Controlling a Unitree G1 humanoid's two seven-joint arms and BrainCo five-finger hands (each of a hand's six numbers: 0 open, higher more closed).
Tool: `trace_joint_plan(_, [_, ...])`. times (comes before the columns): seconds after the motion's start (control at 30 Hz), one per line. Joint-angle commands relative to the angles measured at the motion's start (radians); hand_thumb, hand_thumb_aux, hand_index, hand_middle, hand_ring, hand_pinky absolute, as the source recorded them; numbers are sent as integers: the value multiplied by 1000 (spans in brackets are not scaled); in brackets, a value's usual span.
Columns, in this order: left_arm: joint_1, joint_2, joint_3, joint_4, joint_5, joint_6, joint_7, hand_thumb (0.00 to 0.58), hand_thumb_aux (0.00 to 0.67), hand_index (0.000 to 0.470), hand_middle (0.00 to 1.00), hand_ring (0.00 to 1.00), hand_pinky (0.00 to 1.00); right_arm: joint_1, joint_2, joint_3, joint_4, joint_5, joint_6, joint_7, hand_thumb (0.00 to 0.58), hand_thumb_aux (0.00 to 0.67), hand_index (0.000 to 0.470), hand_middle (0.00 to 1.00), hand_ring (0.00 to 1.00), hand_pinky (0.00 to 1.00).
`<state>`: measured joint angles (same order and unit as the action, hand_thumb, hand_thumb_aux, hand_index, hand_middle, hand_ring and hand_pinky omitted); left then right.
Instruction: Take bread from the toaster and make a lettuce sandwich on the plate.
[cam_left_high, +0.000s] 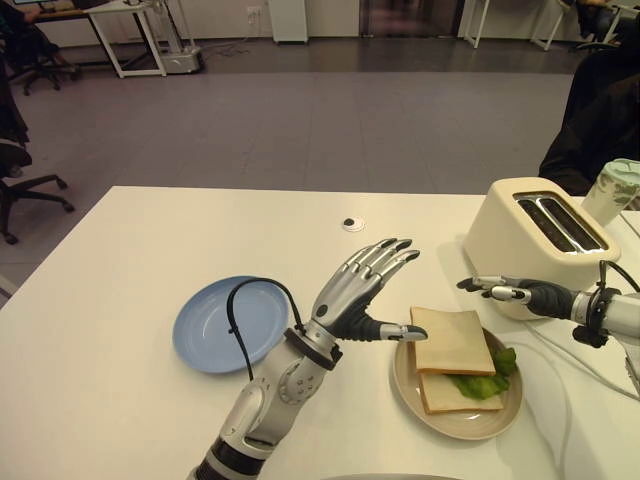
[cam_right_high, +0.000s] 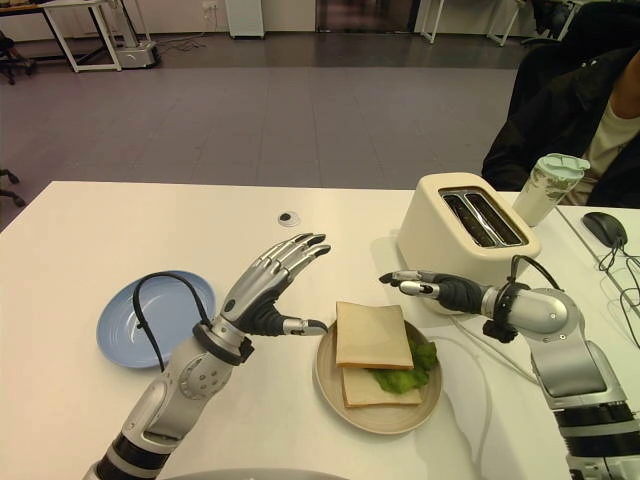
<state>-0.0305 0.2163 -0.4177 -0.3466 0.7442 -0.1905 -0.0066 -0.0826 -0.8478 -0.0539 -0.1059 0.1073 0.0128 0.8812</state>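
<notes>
On the table (cam_right_high: 60, 250), nearest, the plate (cam_right_high: 395, 418) carries two stacked bread slices (cam_right_high: 372, 335) with lettuce (cam_right_high: 415, 365) between. Just left hovers the left hand (cam_right_high: 265, 290), fingers spread, empty. The right hand (cam_right_high: 435, 290), fingers outstretched, holds nothing before the toaster (cam_right_high: 425, 245).

**Q:** What lies on the left half of the white table (cam_left_high: 120, 260)?

**A:** (a) A blue plate (cam_left_high: 200, 335), lying flat. (b) Farther back, near mid-table, a small round disc (cam_left_high: 353, 224), possibly a cable-port cap.

**Q:** And on the right?

**A:** (c) A pale lidded cup (cam_right_high: 552, 185), upright near the far edge. (d) To its right, a dark computer mouse (cam_right_high: 603, 228) with thin cables (cam_right_high: 628, 262) beside it. Background: grey floor (cam_left_high: 300, 120), a black office chair (cam_left_high: 25, 190), a white-framed desk (cam_left_high: 125, 35).
</notes>
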Motion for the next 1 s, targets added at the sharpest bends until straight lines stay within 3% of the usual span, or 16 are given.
trace_joint_plan(0.03, [57, 7, 38, 1, -305, 17, -154, 0, 0, 0, 0, 0, 0, 38, 108, -103, -61, 272, 51, 40, 0, 0, 0, 0, 0, 0])
trace_joint_plan(0.07, [72, 22, 38, -4, -401, 21, -216, 288, 194, 136, 12, 12, 12, 63, 122, -132, -86, 365, 88, 70, 0, 0, 0, 188, 188, 188])
trace_joint_plan(0.1, [87, 41, 36, -11, -487, 27, -279, 506, 431, 302, 510, 510, 510, 87, 123, -160, -106, 448, 126, 105, 466, 373, 262, 722, 722, 722])
trace_joint_plan(0.13, [103, 69, 26, -22, -570, 27, -350, 567, 570, 400, 659, 659, 659, 123, 106, -184, -126, 520, 162, 161, 580, 670, 470, 992, 992, 992])
trace_joint_plan(0.17, [119, 98, 15, -39, -651, 32, -421, 580, 670, 470, 851, 851, 851, 172, 76, -203, -147, 572, 187, 235, 580, 670, 470, 1000, 1000, 1000])
trace_joint_plan(0.23, [140, 149, -1, -71, -765, 46, -536, 580, 670, 470, 1000, 1000, 1000, 252, 6, -222, -157, 608, 224, 369, 580, 670, 470, 1000, 1000, 1000])
trace_joint_plan(0.37, [149, 250, -36, -116, -838, 93, -691, 580, 670, 470, 1000, 1000, 1000, 343, -129, -184, -72, 456, 135, 561, 580, 670, 470, 1000, 1000, 1000])
trace_joint_plan(0.53, [137, 345, -81, -137, -760, 137, -787, 580, 670, 470, 1000, 1000, 1000, 426, -255, -99, -46, 291, -28, 694, 580, 670, 470, 1000, 1000, 1000])
trace_joint_plan(0.67, [95, 370, -153, -73, -541, 116, -776, 580, 670, 470, 1000, 1000, 1000, 488, -325, 64, -91, 115, -182, 675, 580, 670, 470, 988, 988, 988])
trace_joint_plan(0.8, [82, 366, -184, -39, -448, 102, -774, 580, 670, 470, 1000, 1000, 1000, 514, -387, 132, -142, 110, -224, 681, 580, 670, 470, 984, 984, 984])
trace_joint_plan(0.87, [82, 363, -189, -25, -418, 96, -768, 580, 670, 470, 1000, 1000, 1000, 487, -413, 167, -134, 69, -249, 666, 580, 670, 470, 984, 984, 984])
trace_joint_plan(1.0, [66, 343, -218, 25, -330, 88, -748, 580, 670, 470, 1000, 1000, 1000, 326, -275, 261, -117, -125, -305, 455, 580, 670, 470, 996, 996, 996])
